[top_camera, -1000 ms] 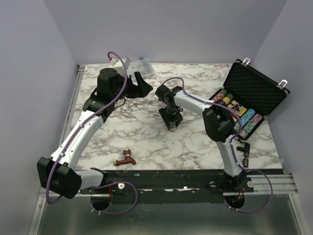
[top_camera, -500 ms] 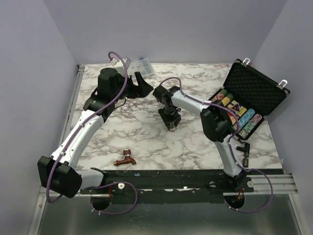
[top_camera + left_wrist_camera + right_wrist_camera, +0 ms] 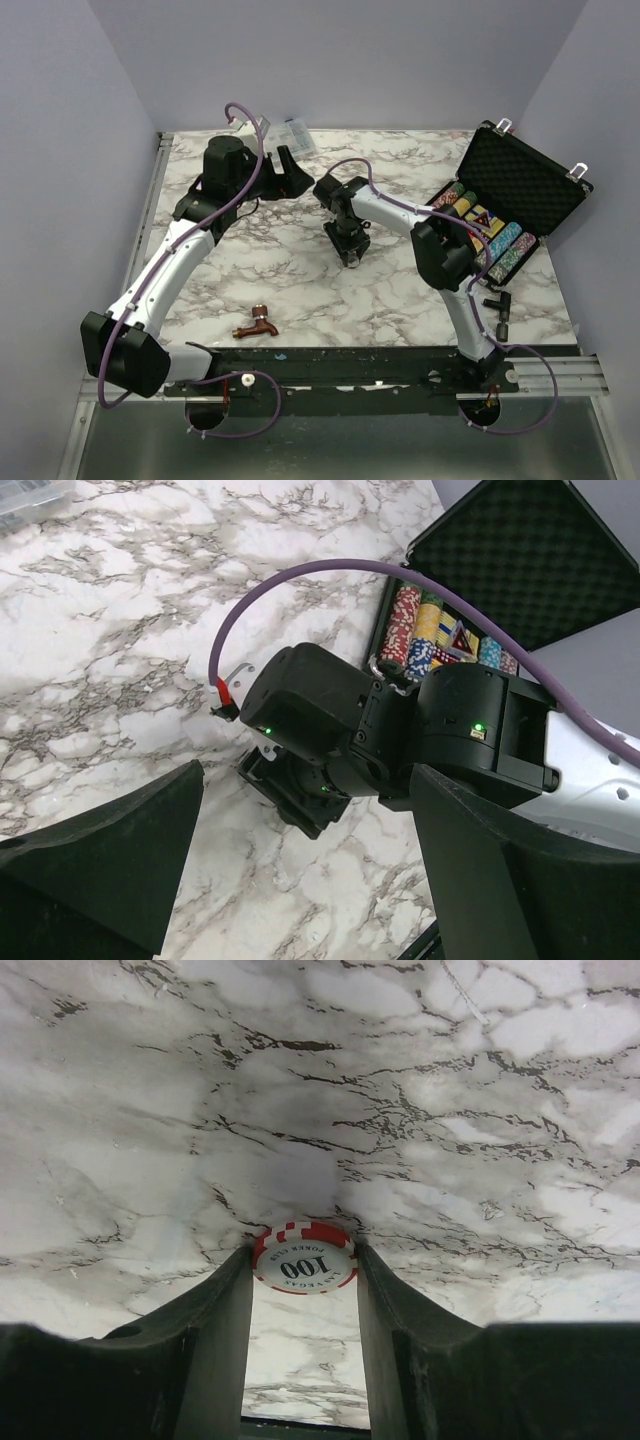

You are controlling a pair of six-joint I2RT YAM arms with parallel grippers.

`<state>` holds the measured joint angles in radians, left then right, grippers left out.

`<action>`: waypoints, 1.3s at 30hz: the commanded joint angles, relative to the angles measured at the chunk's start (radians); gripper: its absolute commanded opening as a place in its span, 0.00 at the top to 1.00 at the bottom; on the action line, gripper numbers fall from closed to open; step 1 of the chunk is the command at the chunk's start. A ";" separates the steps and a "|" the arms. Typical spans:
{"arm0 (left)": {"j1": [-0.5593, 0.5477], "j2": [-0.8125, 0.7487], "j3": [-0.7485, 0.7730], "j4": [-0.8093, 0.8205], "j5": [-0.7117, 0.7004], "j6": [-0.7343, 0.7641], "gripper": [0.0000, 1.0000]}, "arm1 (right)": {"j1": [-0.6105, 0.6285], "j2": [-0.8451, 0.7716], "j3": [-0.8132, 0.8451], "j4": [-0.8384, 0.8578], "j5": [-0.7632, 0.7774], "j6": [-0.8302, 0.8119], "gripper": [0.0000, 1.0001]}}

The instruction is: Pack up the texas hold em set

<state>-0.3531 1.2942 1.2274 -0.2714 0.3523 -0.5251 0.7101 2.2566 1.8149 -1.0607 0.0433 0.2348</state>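
Note:
The black foam-lined case (image 3: 527,178) of the texas hold em set lies open at the table's right, with rows of multicoloured chips (image 3: 488,238) in its base. It also shows in the left wrist view as the case (image 3: 520,560) with its chip rows (image 3: 425,645). A red-and-white "100" chip (image 3: 304,1258) lies flat on the marble at mid-table. My right gripper (image 3: 303,1272) points down over it, one finger touching each side of its rim. In the top view the chip shows between the right gripper's fingertips. My left gripper (image 3: 289,172) hovers wide open at the back, holding nothing.
A copper faucet (image 3: 257,325) lies near the front edge, left of centre. A clear plastic compartment box (image 3: 291,133) sits at the back edge behind the left gripper. Small black parts (image 3: 497,306) lie on the marble in front of the case.
The right gripper's fingers have drawn in onto the chip, and its wrist has shifted slightly left. The left arm has barely moved.

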 commanded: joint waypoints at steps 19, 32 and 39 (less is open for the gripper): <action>0.374 0.206 -0.032 0.201 0.421 -0.360 0.16 | 0.012 -0.072 0.038 -0.050 0.024 -0.008 0.97; 0.357 0.411 -0.060 0.330 0.533 -0.474 0.18 | 0.007 -0.189 0.009 -0.086 0.008 -0.027 0.99; 0.194 0.569 -0.043 0.457 0.668 -0.558 0.25 | 0.006 -0.264 0.006 -0.111 0.019 -0.028 0.99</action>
<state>-0.0544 1.7802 1.1831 0.0689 0.8841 -1.0119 0.7185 2.0575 1.8275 -1.1301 0.0544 0.2157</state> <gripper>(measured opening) 0.779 0.427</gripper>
